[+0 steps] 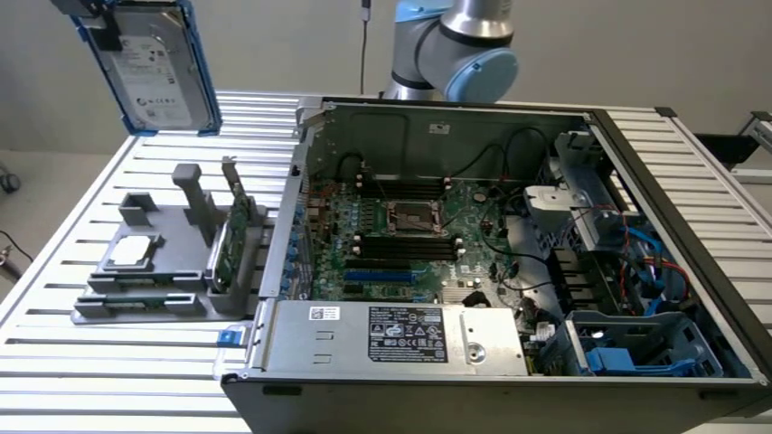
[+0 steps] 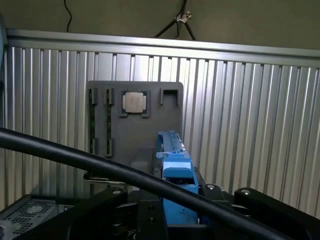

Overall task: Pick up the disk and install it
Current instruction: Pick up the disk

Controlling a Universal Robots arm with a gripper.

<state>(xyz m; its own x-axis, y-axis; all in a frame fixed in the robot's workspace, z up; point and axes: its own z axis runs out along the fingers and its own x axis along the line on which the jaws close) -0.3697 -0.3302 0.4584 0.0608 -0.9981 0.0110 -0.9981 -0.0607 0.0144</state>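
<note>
Now | jaws pinching the disk (image 1: 157,68) by its blue rail | disk upright, aloft over grey holder (image 1: 145,307)

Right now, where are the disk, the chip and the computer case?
disk (image 1: 152,77), exterior view, on its white label.
chip (image 2: 134,102), wrist view, middle of its silver top.
computer case (image 1: 399,127), exterior view, bare inner back wall.

Elevated exterior overview; wrist view downward onto shared grey fixture (image 1: 136,312) (image 2: 150,125)
</note>
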